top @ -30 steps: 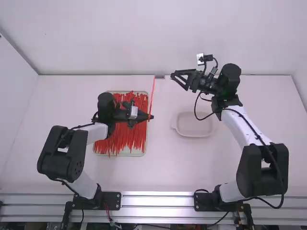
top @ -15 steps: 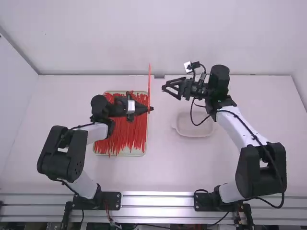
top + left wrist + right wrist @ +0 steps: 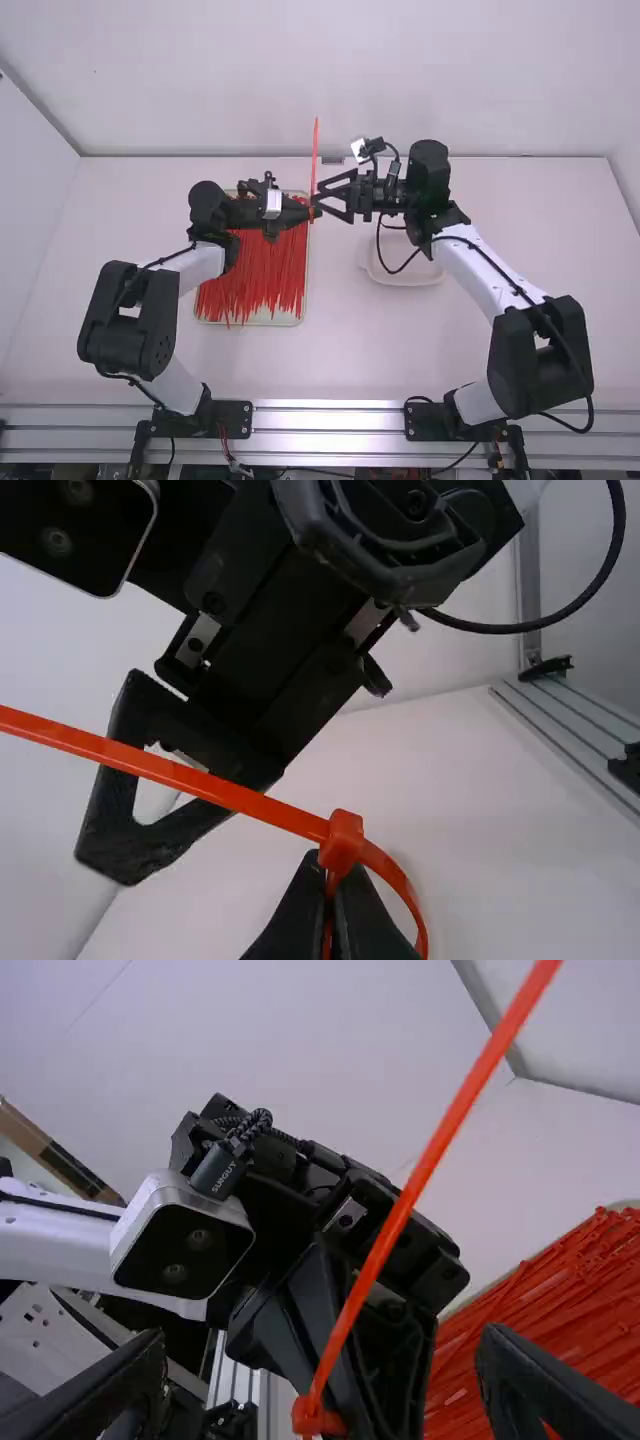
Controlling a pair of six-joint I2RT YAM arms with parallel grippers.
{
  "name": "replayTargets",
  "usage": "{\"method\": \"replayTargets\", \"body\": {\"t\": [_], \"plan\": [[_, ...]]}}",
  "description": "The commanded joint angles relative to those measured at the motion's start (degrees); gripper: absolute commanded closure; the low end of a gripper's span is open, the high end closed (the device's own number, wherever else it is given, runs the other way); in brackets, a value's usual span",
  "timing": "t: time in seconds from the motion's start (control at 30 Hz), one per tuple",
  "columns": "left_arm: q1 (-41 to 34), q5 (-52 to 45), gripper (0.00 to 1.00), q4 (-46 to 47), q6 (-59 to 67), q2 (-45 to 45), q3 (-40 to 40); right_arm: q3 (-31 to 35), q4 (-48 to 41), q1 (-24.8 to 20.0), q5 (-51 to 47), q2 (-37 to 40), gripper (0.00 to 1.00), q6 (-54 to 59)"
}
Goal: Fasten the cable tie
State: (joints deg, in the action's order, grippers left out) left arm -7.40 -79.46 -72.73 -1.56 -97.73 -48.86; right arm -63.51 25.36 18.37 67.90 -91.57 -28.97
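Note:
My left gripper is shut on the head of a red cable tie, held just past the right edge of the tie tray. The tie's tail points toward the back, nearly level. In the left wrist view the head sits pinched at my fingertips, with a small loop beside it and the tail running off. My right gripper is open, right next to the left one, its fingers spread either side of the tail. I cannot tell if they touch it.
A pale tray heaped with a great many loose red cable ties lies under the left arm. A white dish sits right of centre, below the right arm. Table edges and walls lie farther off.
My right gripper has swung left from above the dish until it reaches the held tie. The left gripper lifted and tilted slightly with the tie in it.

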Motion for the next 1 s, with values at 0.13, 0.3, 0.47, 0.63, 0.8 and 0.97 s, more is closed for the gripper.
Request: {"method": "replayTargets", "body": {"t": [0.13, 0.3, 0.47, 0.63, 0.8, 0.97], "plan": [[-1.7, -0.4, 0.98, -1.7, -0.3, -0.4, -1.1, -1.3, 1.8, 0.9, -0.4, 0.8, 0.25, -1.5], [-1.5, 0.6, 0.98, -1.4, -0.7, -0.4, -1.1, -1.3, 2.8, 1.6, -0.4, 0.8, 0.57, -2.5], [-2.0, 2.3, 0.97, -3.1, -2.1, -0.4, -1.1, -1.3, 2.7, 1.6, -0.2, 0.8, 0.81, -2.5], [-1.8, 2.4, 0.97, -5.6, -4.6, -0.4, -1.1, -1.3, 2.6, 1.6, -0.2, 0.8, 1.0, -2.7], [-1.6, 2.7, 0.86, -6.5, -7.1, -0.4, -1.1, -1.3, 2.7, 1.5, -0.2, 0.8, 1.0, -2.5], [-1.7, 5.2, 0.01, -5.6, -11.1, -0.4, -1.1, -1.3, 6.1, -1.2, -0.2, 0.8, 1.0, -4.6]]}}
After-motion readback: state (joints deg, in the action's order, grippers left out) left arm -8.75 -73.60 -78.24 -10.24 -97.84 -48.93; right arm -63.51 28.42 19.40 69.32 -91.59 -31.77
